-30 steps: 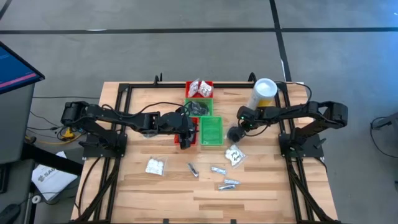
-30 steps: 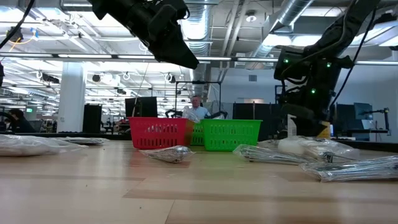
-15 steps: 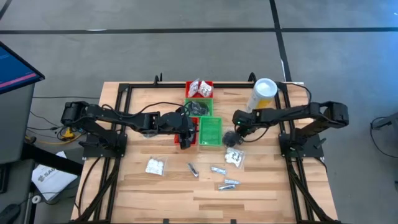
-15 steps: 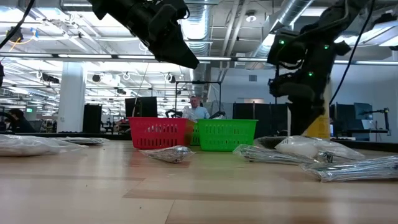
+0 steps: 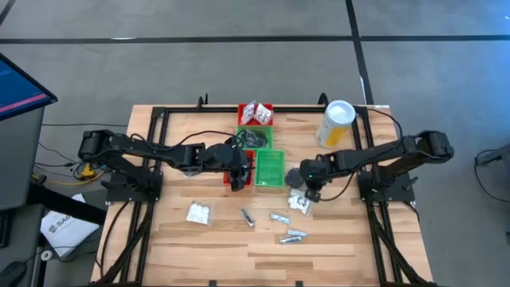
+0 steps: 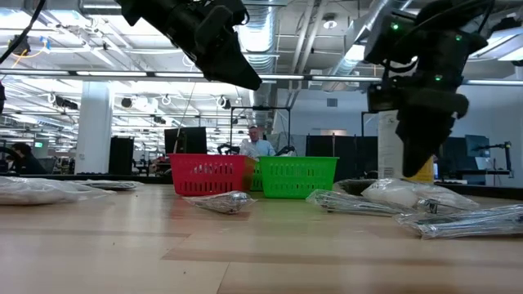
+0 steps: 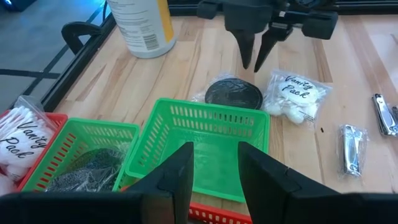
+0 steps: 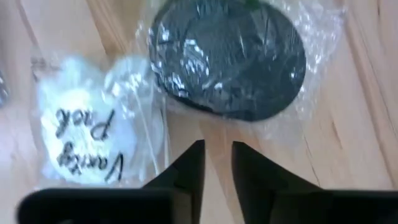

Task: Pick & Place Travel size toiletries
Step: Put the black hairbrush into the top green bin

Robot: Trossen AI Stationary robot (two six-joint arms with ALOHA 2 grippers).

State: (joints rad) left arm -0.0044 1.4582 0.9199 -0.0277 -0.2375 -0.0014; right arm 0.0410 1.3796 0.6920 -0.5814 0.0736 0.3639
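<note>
A flat dark round tin [image 8: 227,59] in clear wrap and a white "Vanity Pack" sachet [image 8: 93,137] lie side by side on the wood, right of the green basket [image 7: 205,112]. My right gripper [image 7: 252,64] points down just above the gap between them, fingers a little apart with nothing between them. My left gripper [image 7: 214,171] hangs open above the baskets [image 5: 239,171]. Another white sachet [image 5: 199,213] and silvery nail clippers lie flat toward the near edge.
A tall yellow canister [image 5: 336,121] with a white lid stands at the far right. A red basket [image 5: 255,110] holds white sachets, and a green one [image 5: 256,135] next to it holds dark items. A black frame [image 5: 362,143] runs around the table.
My right gripper has swung from beside the yellow canister toward the table's near edge and risen a little, rolling at the wrist. It now stands over the gap between the dark tin and the white sachet.
</note>
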